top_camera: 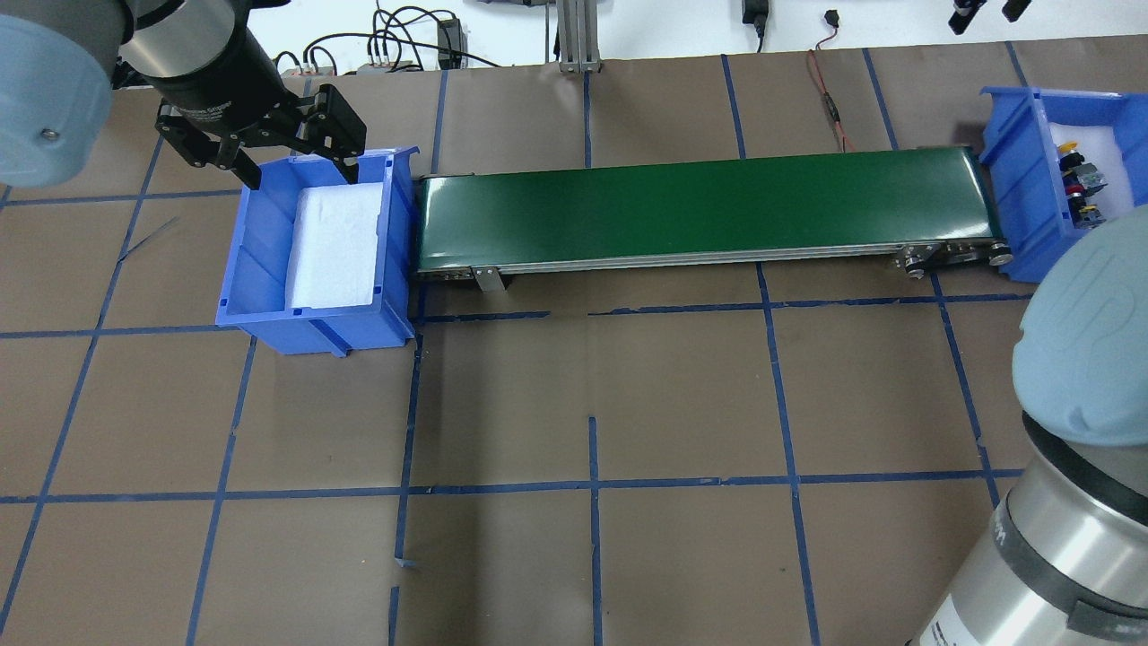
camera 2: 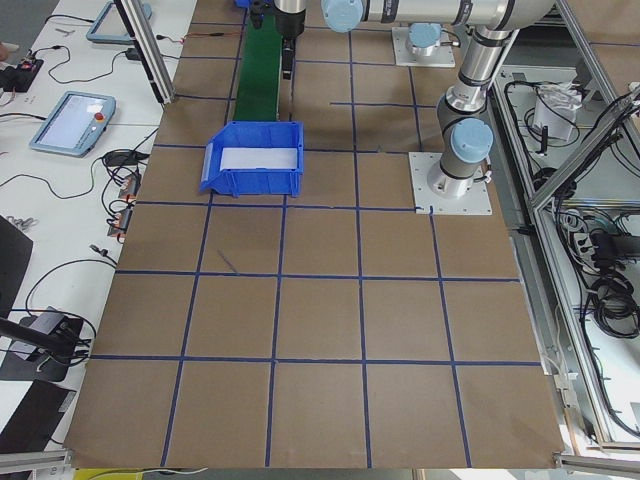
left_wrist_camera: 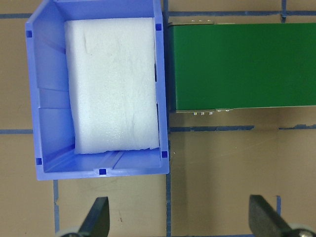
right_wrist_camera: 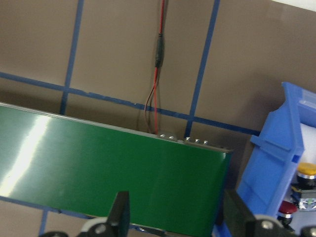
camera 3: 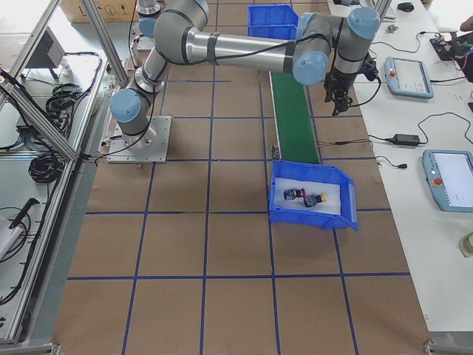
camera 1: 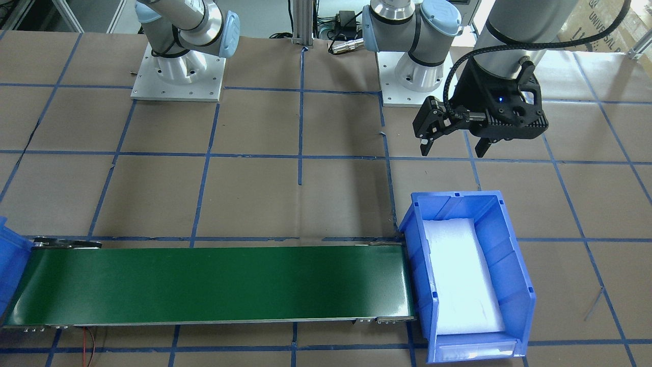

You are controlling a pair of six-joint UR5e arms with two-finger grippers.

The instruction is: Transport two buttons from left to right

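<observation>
Both buttons lie on the white foam in the blue bin point(camera 3: 307, 217) at the belt's right end. The yellow-capped button point(right_wrist_camera: 307, 170) and the red-capped button point(right_wrist_camera: 287, 210) show at the edge of the right wrist view, and as two small bodies point(camera 3: 295, 195) point(camera 3: 317, 200) in the exterior right view. My right gripper point(right_wrist_camera: 177, 213) is open and empty over the belt's right end, beside that bin. Open too, with nothing between its fingers, my left gripper point(camera 1: 453, 148) hangs above the table just behind the left blue bin point(camera 1: 514, 255), which holds only a white foam pad point(left_wrist_camera: 113, 84).
A green conveyor belt point(top_camera: 708, 206) runs between the two bins. A red wire point(right_wrist_camera: 157, 64) lies on the paper beyond the belt's right end. Both arm bases point(camera 1: 178, 76) stand at the table's back. Tablets and cables sit on a side table point(camera 3: 414, 81).
</observation>
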